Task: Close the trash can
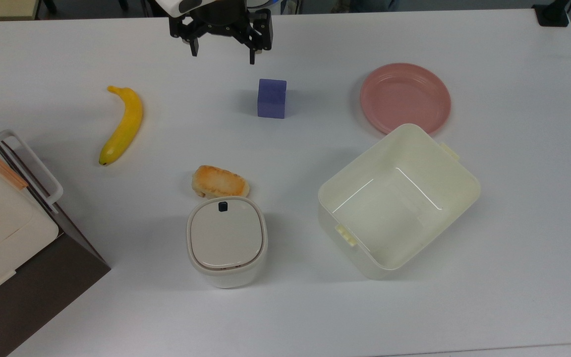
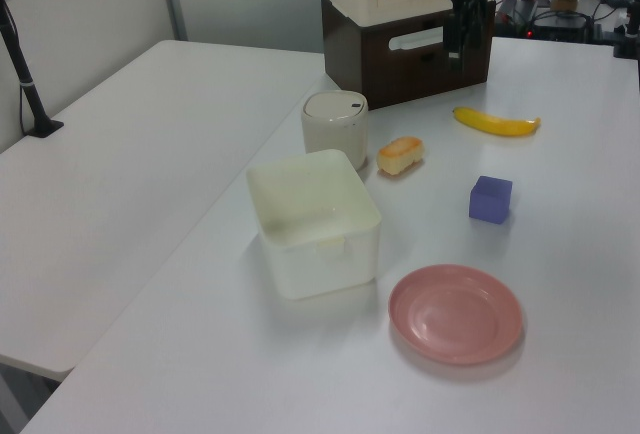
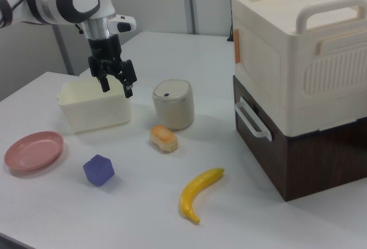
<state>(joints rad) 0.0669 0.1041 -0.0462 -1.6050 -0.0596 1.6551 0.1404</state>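
Trash can (image 1: 226,241), small off-white plastic bin with a beige lid lying flat on top and a dark button (image 1: 223,206) at its rim.

It stands on the white table (image 1: 513,248), just beside a browned bread roll (image 1: 220,181) and near a larger lidless cream rectangular tub (image 1: 398,198). The black two-finger gripper (image 1: 224,52) hangs high above the table's far edge in the top view, fingers spread apart with nothing between them, well apart from the bin. A purple cube (image 1: 271,98), a pink round plate (image 1: 405,97) and a yellow banana (image 1: 122,124) lie around. At the top view's left sits a cream box on a dark brown base (image 1: 13,238).
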